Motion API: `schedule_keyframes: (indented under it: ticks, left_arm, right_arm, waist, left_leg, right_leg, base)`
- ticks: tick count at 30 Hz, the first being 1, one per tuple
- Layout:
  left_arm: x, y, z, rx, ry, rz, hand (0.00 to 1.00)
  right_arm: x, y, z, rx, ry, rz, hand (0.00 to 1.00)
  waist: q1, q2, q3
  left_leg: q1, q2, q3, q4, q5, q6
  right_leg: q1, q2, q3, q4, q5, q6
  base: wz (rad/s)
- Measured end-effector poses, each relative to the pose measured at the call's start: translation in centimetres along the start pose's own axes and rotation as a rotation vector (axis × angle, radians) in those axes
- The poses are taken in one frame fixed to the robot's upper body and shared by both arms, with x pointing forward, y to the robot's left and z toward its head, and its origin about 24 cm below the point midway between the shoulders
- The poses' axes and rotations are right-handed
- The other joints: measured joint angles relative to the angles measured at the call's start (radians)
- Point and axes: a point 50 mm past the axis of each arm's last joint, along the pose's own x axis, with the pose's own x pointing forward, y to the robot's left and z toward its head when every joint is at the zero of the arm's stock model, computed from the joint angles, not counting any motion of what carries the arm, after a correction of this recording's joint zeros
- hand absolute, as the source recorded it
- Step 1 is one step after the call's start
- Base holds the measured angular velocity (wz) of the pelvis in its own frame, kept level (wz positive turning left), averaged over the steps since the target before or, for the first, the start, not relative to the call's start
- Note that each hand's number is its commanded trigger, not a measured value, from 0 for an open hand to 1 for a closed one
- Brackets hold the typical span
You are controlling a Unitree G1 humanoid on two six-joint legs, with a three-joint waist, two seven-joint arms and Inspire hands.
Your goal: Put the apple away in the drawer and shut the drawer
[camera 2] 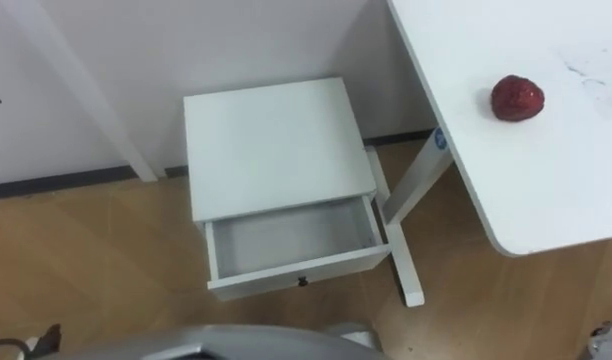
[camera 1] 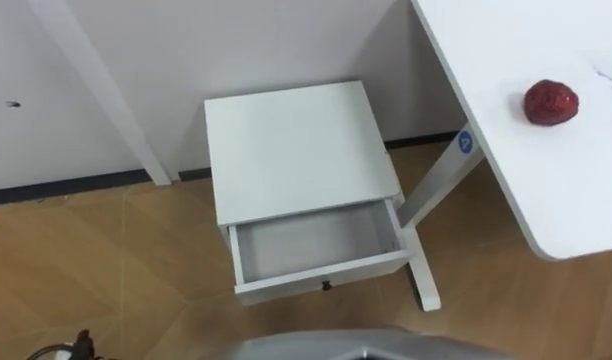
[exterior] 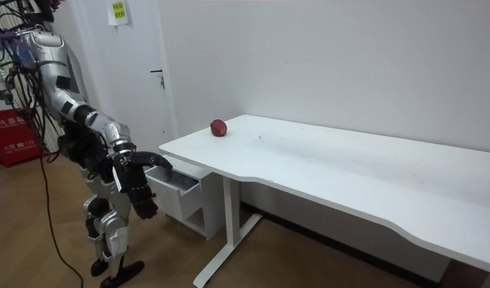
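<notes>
A: Left eye view: apple (camera 1: 551, 103) sits on white table (camera 1: 551, 190), nr its end.
B: Drawer?
A: Drawer (camera 1: 321, 278) is pulled out, empty, in nightstand (camera 1: 296, 150) beside table leg.
B: Hands?
A: Room view: left hand (exterior: 155, 159) points twd drawer, fingers straight. Right hand (exterior: 139, 192) hangs lower, fingers loose. Both empty.

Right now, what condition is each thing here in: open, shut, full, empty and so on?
Drawer: pulled open, empty.
Cabinet: upright against the wall.
Apple: whole, resting on the desk near its end, not yet in the drawer.
Desk: standing, carrying the apple.
Right hand: open, hanging by the drawer front, holding nothing.
Door: shut.
</notes>
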Motion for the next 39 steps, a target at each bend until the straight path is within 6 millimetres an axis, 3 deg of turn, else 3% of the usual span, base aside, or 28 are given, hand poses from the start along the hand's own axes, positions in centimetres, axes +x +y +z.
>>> schedule_keyframes:
  ticks: [6,10,14,18,26,33,39]
  left_arm:
    - [0.0,-0.2,0.3,0.007,-0.028,-0.009,0.0]
    - [-0.1,-0.4,0.3,0.017,-0.033,-0.022,0.0]
    - [0.0,-0.6,1.0,0.026,-0.056,-0.026,0.0]
    - [0.0,-1.4,1.8,0.07,-0.087,-0.06,0.0]
    - [-0.1,-1.8,1.4,0.091,-0.077,-0.095,0.0]
    - [-0.1,-2.0,1.8,0.113,-0.089,-0.102,0.0]
    - [-0.1,-1.9,1.9,0.113,-0.095,-0.097,0.0]
  right_arm:
    - [-3.5,5.2,2.3,-0.055,-0.253,0.164,0.0]
    - [-6.2,7.4,3.3,-0.127,-0.465,0.25,0.0]
    - [-8.7,9.1,2.9,-0.221,-0.651,0.361,0.0]
    - [-10.6,10.2,0.9,-0.387,-0.786,0.519,0.0]
    - [-12.0,10.8,-3.0,-0.612,-0.723,0.783,0.0]
    - [-11.7,10.0,-6.4,-0.844,-0.594,0.972,0.0]
    - [-11.3,9.7,-7.1,-0.931,-0.537,1.031,0.0]
  waist:
    - [-0.004,0.004,0.0035]
    - [0.003,0.008,0.0019]
    - [0.027,0.011,0.0023]
    - [0.06,0.015,0.0077]
    - [0.096,0.018,0.0102]
    - [0.104,-0.005,0.0163]
    - [0.104,-0.015,0.0141]
  left_leg:
    - [-0.024,-0.002,0.0,0.003,0.002,0.001]
    - [-0.032,-0.003,-0.003,0.002,0.003,0.001]
    - [-0.029,-0.002,-0.002,0.004,0.003,0.001]
    - [-0.028,-0.002,-0.002,0.006,0.003,0.001]
    - [-0.026,0.0,-0.011,0.003,0.004,-0.001]
    - [-0.02,-0.004,-0.024,0.003,0.005,-0.001]
    - [-0.02,-0.004,-0.031,0.005,0.005,-0.001]
  right_leg:
    - [-0.021,0.0,0.002,0.0,0.0,0.0]
    - [-0.03,0.0,0.003,-0.001,0.0,0.0]
    - [-0.031,0.0,0.001,-0.003,0.0,0.0]
    - [-0.031,-0.002,-0.002,-0.002,0.0,0.0]
    - [-0.024,-0.009,-0.021,-0.002,0.0,0.0]
    - [-0.008,-0.012,-0.028,-0.017,0.0,0.0]
    - [0.0,-0.013,-0.04,-0.022,0.0,0.0]
  base:
    - [0.0]
    - [0.0]
    - [0.0]
    - [0.0]
    - [0.05]
    - [0.05]
    - [0.04]
